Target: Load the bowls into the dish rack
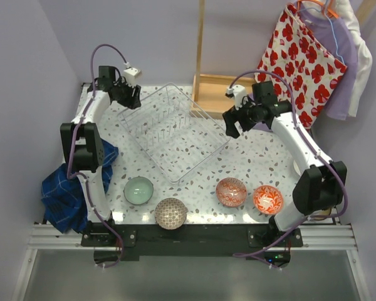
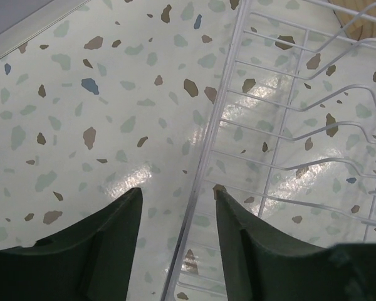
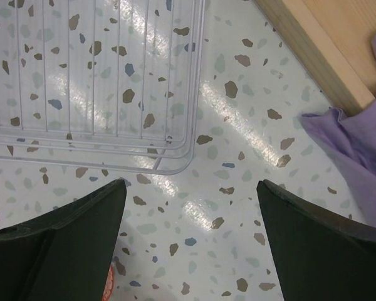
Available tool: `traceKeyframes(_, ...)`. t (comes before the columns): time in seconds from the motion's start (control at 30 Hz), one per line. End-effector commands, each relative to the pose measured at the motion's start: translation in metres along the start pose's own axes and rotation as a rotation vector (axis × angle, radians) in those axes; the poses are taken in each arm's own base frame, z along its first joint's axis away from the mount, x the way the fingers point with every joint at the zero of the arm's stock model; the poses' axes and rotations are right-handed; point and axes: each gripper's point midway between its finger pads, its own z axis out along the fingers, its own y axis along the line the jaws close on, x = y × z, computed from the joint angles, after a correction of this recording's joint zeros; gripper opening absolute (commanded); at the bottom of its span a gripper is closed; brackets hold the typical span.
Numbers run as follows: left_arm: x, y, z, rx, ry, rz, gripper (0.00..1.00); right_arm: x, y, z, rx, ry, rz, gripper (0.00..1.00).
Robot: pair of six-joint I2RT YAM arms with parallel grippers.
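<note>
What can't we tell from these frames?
- Left wrist: whether the left gripper touches the dish rack rim it straddles; the top view is too small to settle it.
- Right wrist: reddish object, mostly hidden behind a finger.
- Top: blue cloth, partly hidden by the left arm.

The desk (image 1: 250, 157) is glossy and speckled, the dish rack (image 1: 173, 128) smooth and shiny, the far box (image 1: 213, 94) matt wood.

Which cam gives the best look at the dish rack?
Top external: the whole rack shows, all four corners. Left wrist catches only one side rail and some wires; right wrist only a corner.
</note>
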Motion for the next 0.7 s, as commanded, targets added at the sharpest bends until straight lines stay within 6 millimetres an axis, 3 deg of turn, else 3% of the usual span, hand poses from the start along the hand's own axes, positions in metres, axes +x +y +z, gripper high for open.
traceKeyframes(0.0, 0.000, 0.002, 0.001, -0.020, 0.005, 0.006, 0.46, -0.005, -0.001, -0.018, 0.050, -0.022, -0.017, 0.90)
traceKeyframes(0.2, -0.003, -0.002, -0.019, -0.057, 0.012, -0.043, 0.20, 0.005, -0.001, -0.022, 0.070, -0.006, -0.017, 0.90)
traceKeyframes(0.27, 0.006, -0.006, -0.024, -0.065, 0.023, -0.081, 0.17, 0.006, 0.000, -0.022, 0.074, -0.005, -0.014, 0.90)
traceKeyframes(0.3, -0.001, -0.007, -0.032, -0.085, 0.002, -0.082, 0.13, 0.006, -0.001, -0.023, 0.077, -0.008, -0.010, 0.90)
traceKeyframes(0.37, 0.009, -0.011, -0.036, -0.097, 0.011, -0.129, 0.07, 0.005, -0.001, -0.023, 0.081, -0.013, -0.002, 0.90)
traceKeyframes(0.4, 0.004, -0.011, -0.043, -0.115, -0.006, -0.135, 0.03, 0.005, -0.001, -0.023, 0.081, -0.014, -0.001, 0.90)
traceKeyframes(0.67, 0.018, -0.012, -0.059, -0.204, -0.001, -0.273, 0.00, 0.001, -0.003, -0.022, 0.089, -0.021, 0.008, 0.89)
